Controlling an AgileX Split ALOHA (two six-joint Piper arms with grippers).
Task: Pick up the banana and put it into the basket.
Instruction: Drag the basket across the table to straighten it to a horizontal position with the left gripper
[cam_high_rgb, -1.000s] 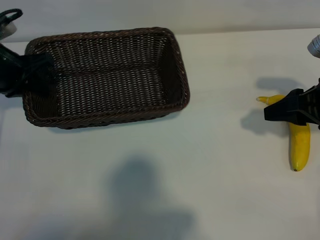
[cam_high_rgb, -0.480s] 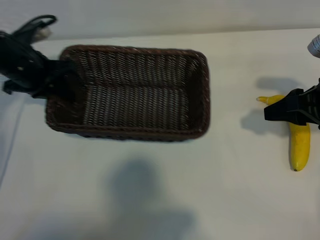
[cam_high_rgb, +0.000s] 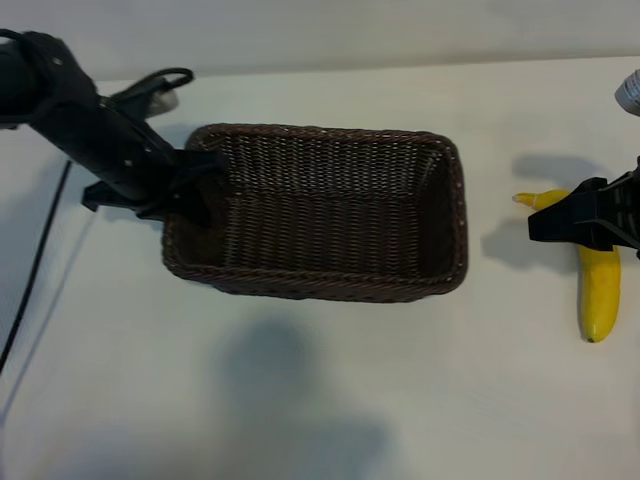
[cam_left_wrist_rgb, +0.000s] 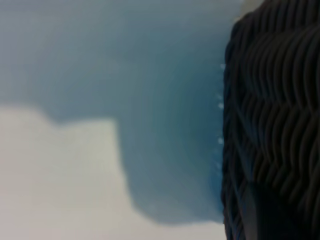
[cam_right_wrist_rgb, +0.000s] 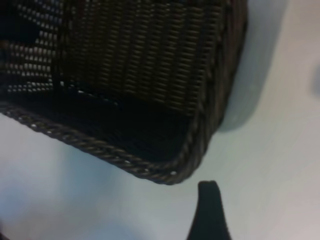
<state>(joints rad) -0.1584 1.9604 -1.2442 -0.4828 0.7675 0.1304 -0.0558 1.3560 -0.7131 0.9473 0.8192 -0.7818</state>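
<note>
table (cam_high_rgb: 330, 400): pale, bare | left gripper (cam_high_rgb: 185, 190): pinching basket (cam_high_rgb: 320, 215) left rim | right gripper (cam_high_rgb: 560, 222): spread over banana (cam_high_rgb: 598, 290), right

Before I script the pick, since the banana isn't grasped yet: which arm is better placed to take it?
The right. The right gripper hangs open directly over the banana at the table's right side. The left gripper is shut on the basket rim at its far end, busy and well away.

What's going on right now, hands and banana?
Left hand clamped on basket rim. Right hand open over banana. Banana on table, path clear.
</note>
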